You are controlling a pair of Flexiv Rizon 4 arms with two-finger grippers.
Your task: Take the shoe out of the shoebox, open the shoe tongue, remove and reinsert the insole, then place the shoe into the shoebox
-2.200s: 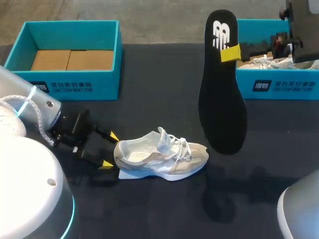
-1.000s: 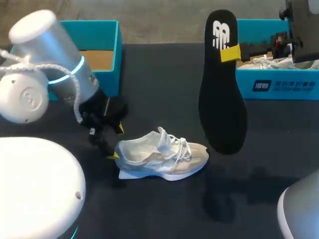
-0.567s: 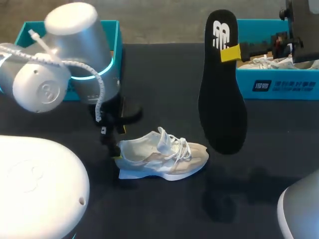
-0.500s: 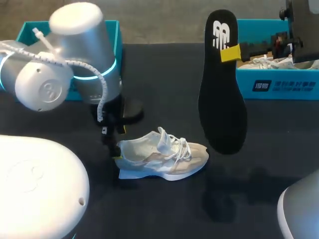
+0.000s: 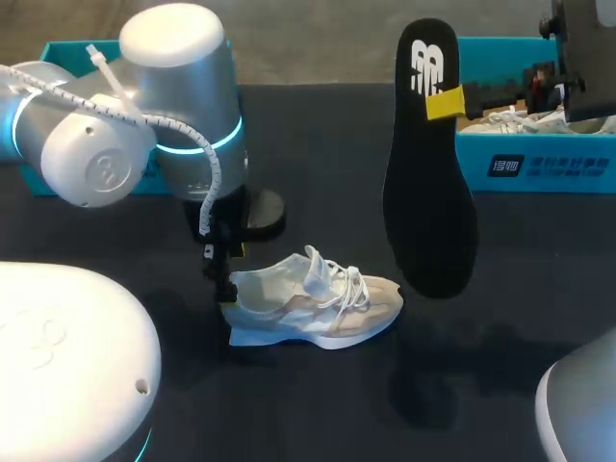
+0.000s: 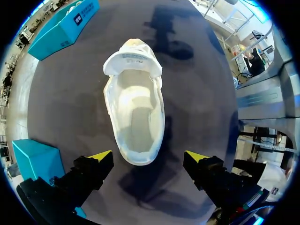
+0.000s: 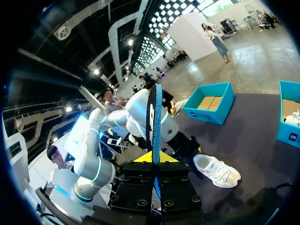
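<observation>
A white and beige sneaker lies on its side-on sole on the dark table, toe to the right. My left gripper stands open at its heel. In the left wrist view the gripper straddles the heel end of the sneaker, fingers apart and not touching; the inside looks bare. My right gripper is shut on a black insole and holds it upright, high above the table right of the shoe. The right wrist view shows the insole edge-on between the shut fingers, the sneaker far below.
A teal shoebox at the back left is mostly hidden behind my left arm; it shows open with a cardboard floor in the right wrist view. A second teal shoebox at the back right holds another white shoe.
My left arm has swung in from the left edge and risen over the shoe's heel, its open gripper turning to straddle it. The right arm and the insole have not moved.
</observation>
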